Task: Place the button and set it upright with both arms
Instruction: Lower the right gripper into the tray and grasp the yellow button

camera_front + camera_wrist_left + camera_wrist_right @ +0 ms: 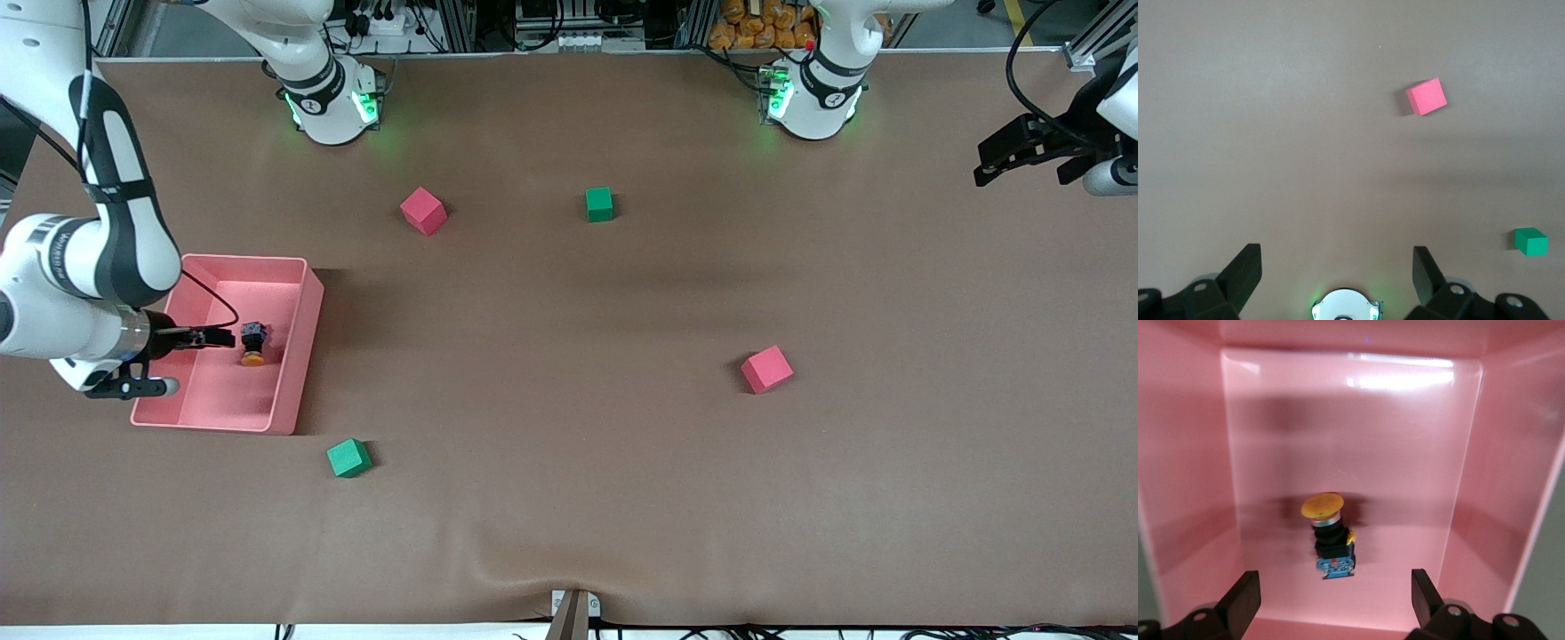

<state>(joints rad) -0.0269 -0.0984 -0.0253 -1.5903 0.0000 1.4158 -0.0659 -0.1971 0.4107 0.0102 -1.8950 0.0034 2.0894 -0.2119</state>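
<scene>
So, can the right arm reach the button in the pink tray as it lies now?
Probably yes. The right gripper is open, still above the pink tray and the button, which lies on its side. Nothing stands between the fingers and the button; only the tray walls limit the approach.

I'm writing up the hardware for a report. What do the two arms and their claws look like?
Both are large white jointed arms with dark bands at the joints and round white bases lit green. The right arm carries a broad black stripe, a thin black cable and a black two-finger right claw with flat, wedge-shaped fingers. The left arm ends in a matching black left claw, with a black cable looping above it.
</scene>
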